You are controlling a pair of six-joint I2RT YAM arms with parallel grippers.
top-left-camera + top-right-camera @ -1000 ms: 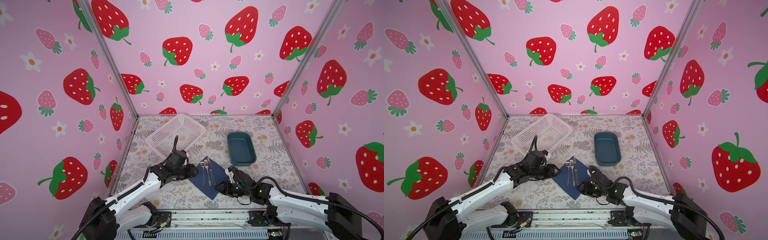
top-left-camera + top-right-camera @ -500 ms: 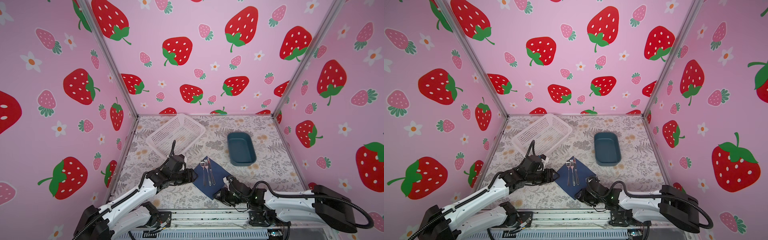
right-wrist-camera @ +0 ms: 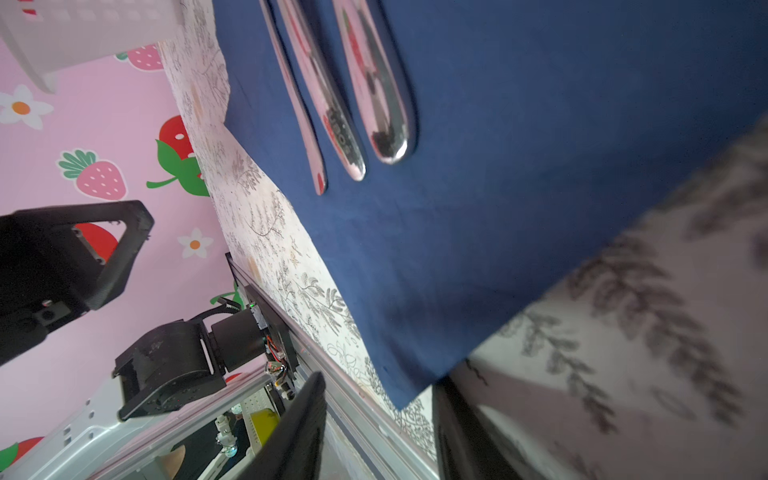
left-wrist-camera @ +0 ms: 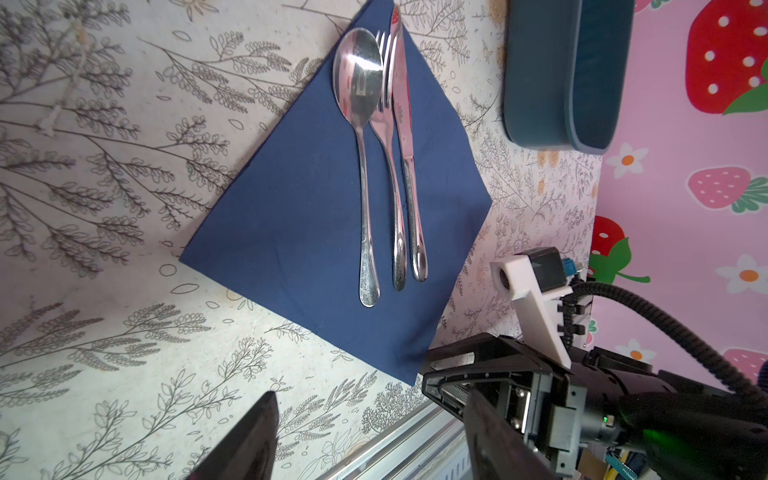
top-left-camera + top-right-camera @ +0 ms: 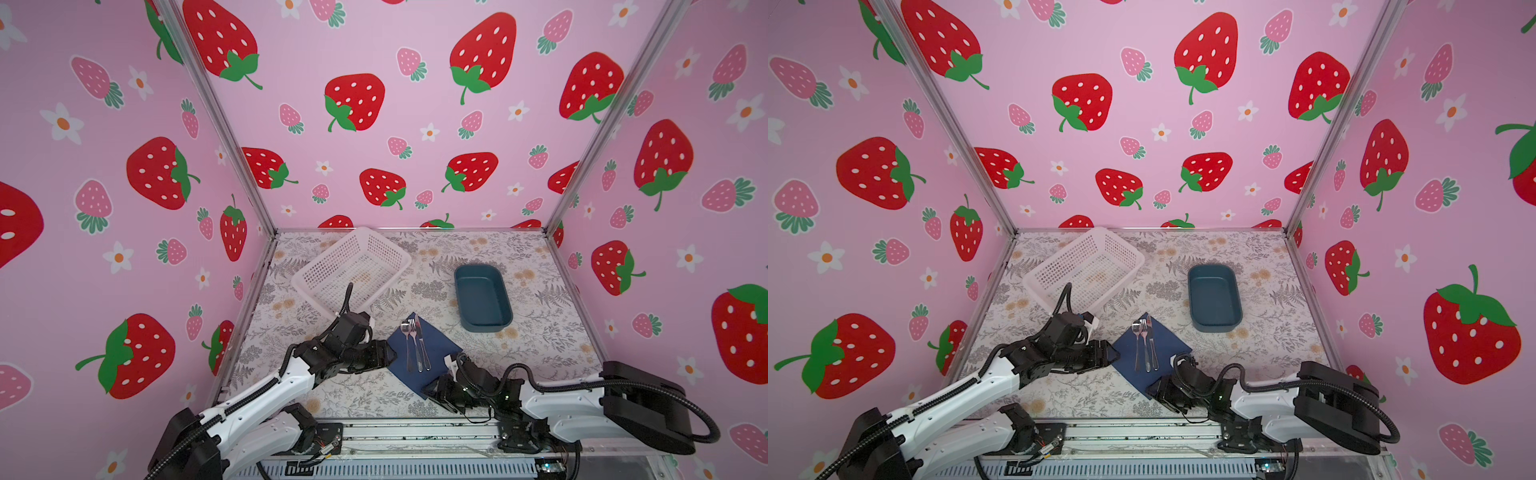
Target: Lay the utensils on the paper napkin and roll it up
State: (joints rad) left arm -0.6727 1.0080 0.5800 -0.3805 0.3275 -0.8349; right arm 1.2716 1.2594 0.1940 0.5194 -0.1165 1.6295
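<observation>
Right wrist view: right gripper (image 3: 379, 378) stands open at the paper napkin's (image 3: 498, 208) near corner; left gripper (image 4: 370, 399) open, empty; a tug could scatter the utensils (image 3: 378, 108).

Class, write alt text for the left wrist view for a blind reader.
A spoon, fork and knife lie side by side on a navy paper napkin on a floral tabletop. The open left gripper frames the foreground; the right gripper sits at a napkin corner, a teal tray beyond.
</observation>
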